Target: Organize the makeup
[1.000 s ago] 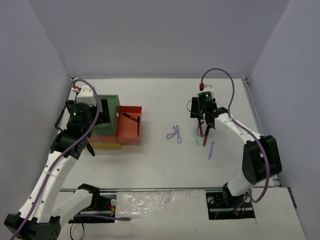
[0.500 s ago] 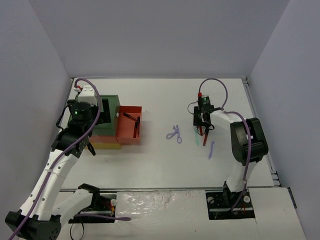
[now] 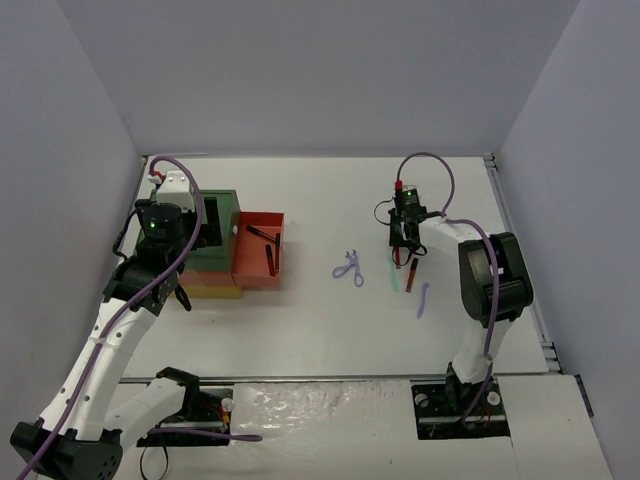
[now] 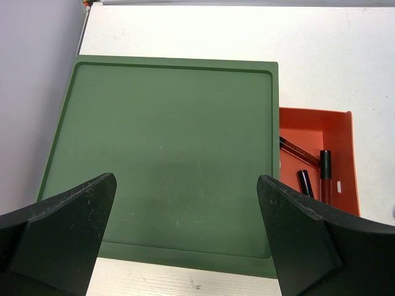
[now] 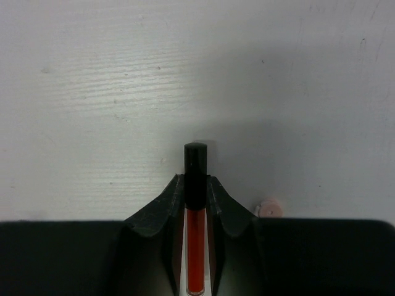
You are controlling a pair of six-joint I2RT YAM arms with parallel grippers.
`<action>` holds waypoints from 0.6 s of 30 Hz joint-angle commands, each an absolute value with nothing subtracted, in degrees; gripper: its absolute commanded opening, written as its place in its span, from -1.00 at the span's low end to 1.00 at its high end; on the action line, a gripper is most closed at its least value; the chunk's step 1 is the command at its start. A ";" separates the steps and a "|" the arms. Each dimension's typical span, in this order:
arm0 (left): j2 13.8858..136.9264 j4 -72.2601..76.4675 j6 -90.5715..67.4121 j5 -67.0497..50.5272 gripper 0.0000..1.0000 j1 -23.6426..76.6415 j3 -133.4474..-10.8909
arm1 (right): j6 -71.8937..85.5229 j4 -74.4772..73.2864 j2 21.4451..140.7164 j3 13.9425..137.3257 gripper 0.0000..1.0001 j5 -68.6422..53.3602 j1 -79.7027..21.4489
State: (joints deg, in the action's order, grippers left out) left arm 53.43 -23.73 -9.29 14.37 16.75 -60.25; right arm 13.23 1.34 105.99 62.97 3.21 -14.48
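The right hand (image 5: 195,188) just pinched the red stick (image 5: 195,259), middle right, so lifting comes next. Left hand (image 4: 186,180) is spread.

White arms (image 3: 105,345) with black joints (image 3: 495,275), lavender cables (image 3: 425,156), green lights (image 3: 152,225), and black wedge-shaped tool fingers (image 4: 62,237).

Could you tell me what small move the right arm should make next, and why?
Probably a short lift straight up. The right gripper looks closed on the red stick, which appears to rest on the table. Similar sticks already lie in the open red drawer, so it likely needs to clear the surface before being carried there.
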 commanded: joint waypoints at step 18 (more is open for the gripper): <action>51.47 -19.88 -9.67 14.59 0.94 16.26 -61.24 | 37.19 16.26 103.20 88.85 -0.88 5.64 -46.76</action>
State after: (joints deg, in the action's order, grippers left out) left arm 52.81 -23.69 -9.28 14.43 16.73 -60.21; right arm 30.99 10.44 98.43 83.46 3.01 -44.62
